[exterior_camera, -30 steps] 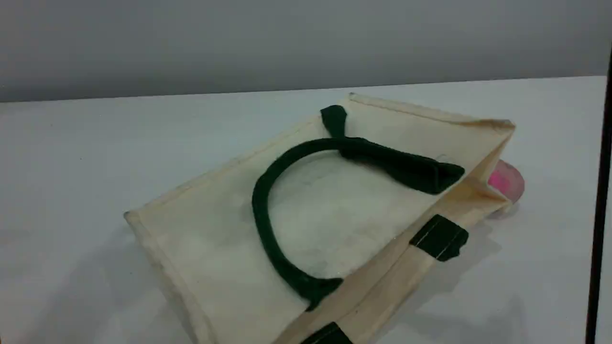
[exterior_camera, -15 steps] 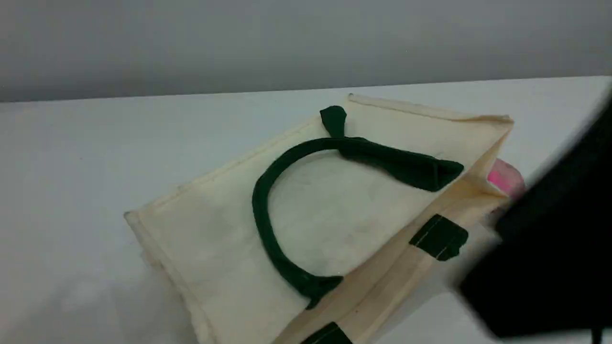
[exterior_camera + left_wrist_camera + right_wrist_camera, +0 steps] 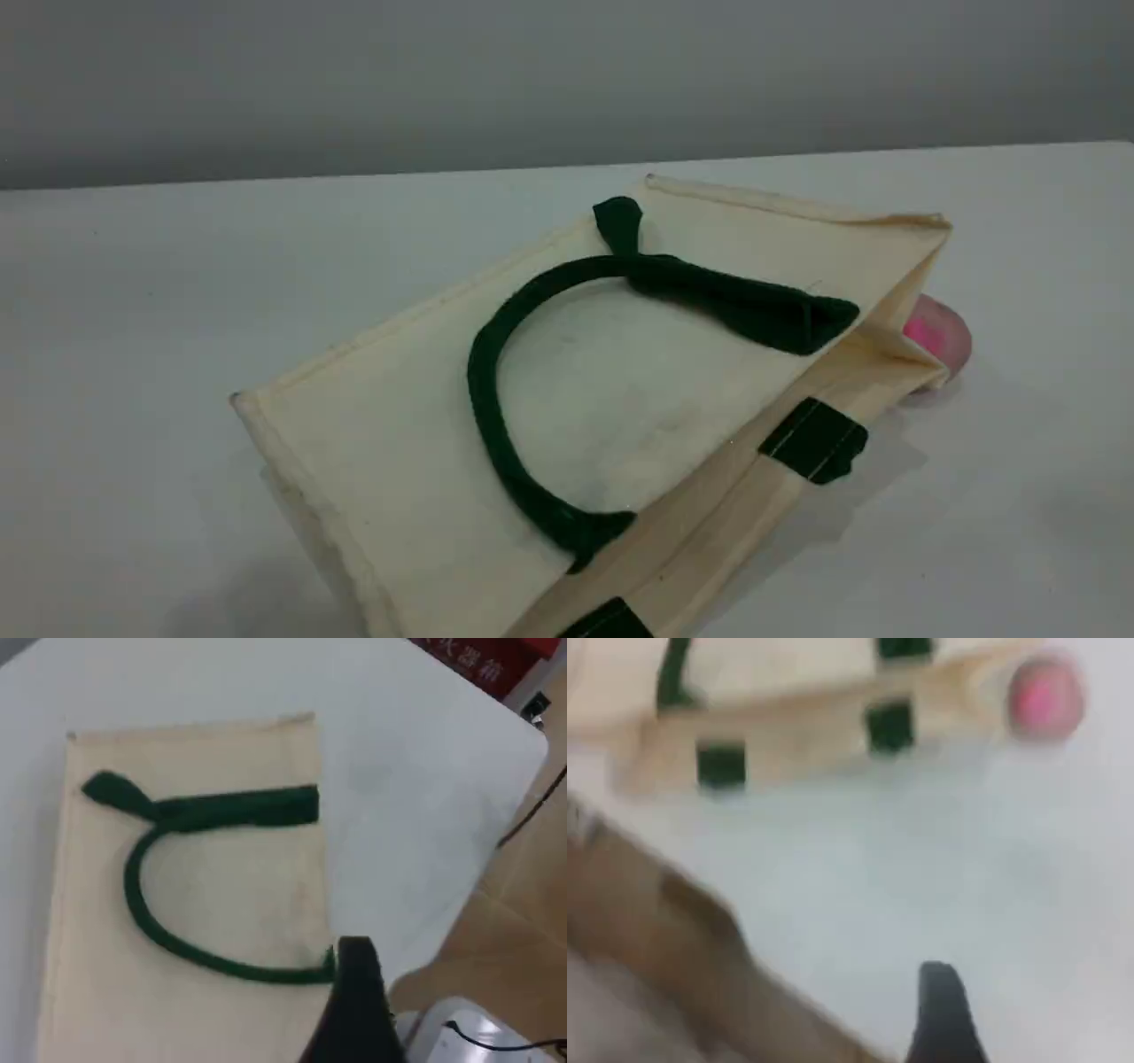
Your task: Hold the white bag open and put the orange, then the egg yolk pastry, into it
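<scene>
I see the cream-white canvas tote (image 3: 620,416) lying flat on the white table (image 3: 133,292), a pink dome (image 3: 939,332) touching its far corner. Left gripper (image 3: 354,992) spread; right gripper (image 3: 943,1010) unclear.

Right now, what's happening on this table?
Nothing is being handled yet. The white bag lies flat on the table, its green handle folded across it. A pink-centred dome sits by its corner. The left gripper is open above the bag; the right gripper hangs over bare table. No orange or pastry is visible.
</scene>
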`<state>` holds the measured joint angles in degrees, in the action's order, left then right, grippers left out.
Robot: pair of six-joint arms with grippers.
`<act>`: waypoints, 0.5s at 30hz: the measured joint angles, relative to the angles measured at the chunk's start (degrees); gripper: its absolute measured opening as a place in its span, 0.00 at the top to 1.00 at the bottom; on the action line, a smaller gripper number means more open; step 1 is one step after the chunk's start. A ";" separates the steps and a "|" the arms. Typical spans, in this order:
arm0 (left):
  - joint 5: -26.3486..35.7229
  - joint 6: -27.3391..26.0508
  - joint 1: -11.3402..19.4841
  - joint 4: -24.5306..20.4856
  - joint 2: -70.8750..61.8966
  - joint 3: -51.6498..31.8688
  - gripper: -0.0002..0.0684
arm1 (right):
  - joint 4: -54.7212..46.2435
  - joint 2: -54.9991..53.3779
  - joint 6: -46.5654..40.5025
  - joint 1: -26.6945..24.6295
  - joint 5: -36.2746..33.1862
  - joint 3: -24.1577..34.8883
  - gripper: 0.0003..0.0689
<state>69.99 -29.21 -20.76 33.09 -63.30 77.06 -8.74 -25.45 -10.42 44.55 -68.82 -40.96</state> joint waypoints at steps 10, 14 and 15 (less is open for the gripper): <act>-0.12 6.05 0.00 -0.32 17.28 -14.39 0.27 | 4.04 24.41 3.93 0.00 3.63 9.26 0.38; -3.05 8.48 0.00 -2.08 26.16 -20.38 0.29 | 4.01 25.57 4.13 0.00 7.33 10.77 0.38; -3.19 9.45 0.00 -3.13 28.52 -21.66 0.29 | 3.07 25.57 4.30 0.00 7.92 11.47 0.38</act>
<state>66.80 -19.76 -20.76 29.96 -34.78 55.40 -5.67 0.12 -6.12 44.55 -60.90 -29.49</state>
